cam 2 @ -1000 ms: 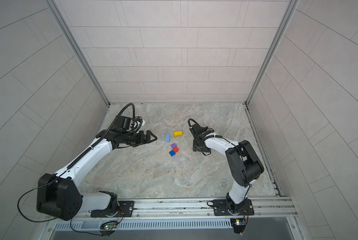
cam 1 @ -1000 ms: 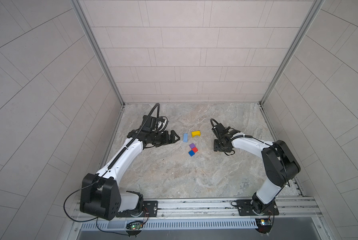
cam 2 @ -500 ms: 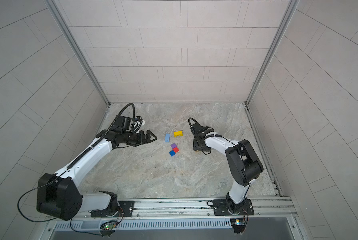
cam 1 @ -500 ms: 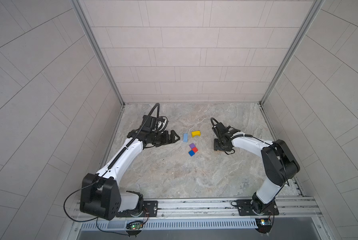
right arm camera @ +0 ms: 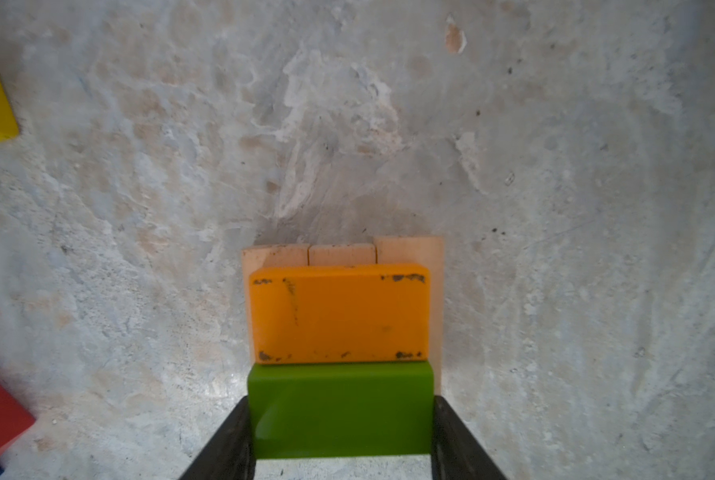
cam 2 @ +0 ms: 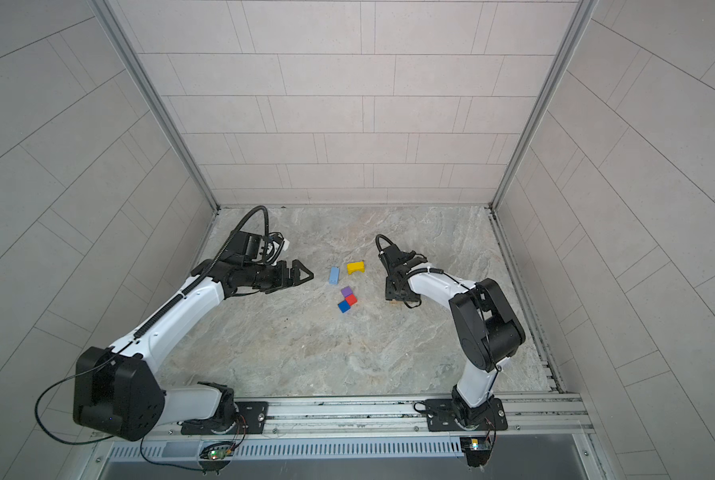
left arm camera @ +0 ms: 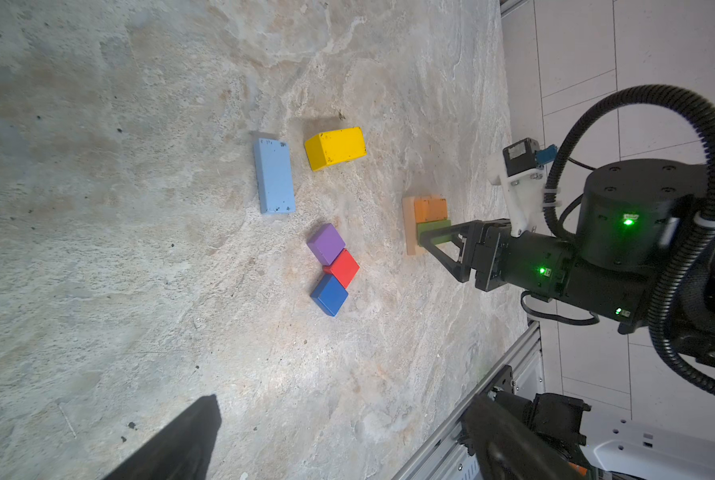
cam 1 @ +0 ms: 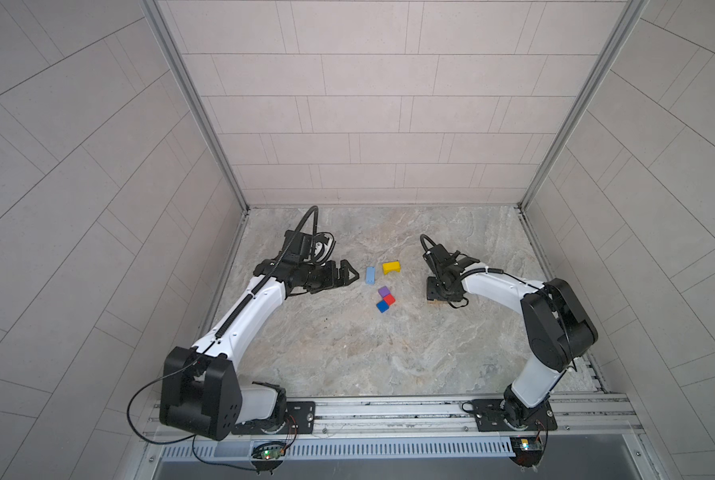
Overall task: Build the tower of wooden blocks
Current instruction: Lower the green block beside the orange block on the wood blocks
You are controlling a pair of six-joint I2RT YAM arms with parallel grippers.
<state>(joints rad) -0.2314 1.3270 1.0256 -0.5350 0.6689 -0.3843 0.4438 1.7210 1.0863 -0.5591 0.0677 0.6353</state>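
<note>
My right gripper (right arm camera: 341, 405) is shut on a green block (right arm camera: 341, 409), which rests beside an orange block (right arm camera: 339, 313) on three tan blocks (right arm camera: 341, 254) laid side by side: the tower's lower layers. In both top views the right gripper (cam 1: 437, 297) covers this stack. Left of it lie a light-blue oblong (cam 1: 370, 276), a yellow block (cam 1: 391, 267), and purple (cam 1: 384, 291), red (cam 1: 389, 299) and blue (cam 1: 383, 306) cubes touching in a row. My left gripper (cam 1: 349, 274) hovers open, empty, left of the light-blue oblong.
The blocks lie on a marbled stone floor (cam 1: 347, 353) enclosed by tiled walls. An aluminium rail (cam 1: 389, 409) with both arm bases runs along the front edge. The left wrist view shows the right arm (left arm camera: 555, 266) reaching down over the stack.
</note>
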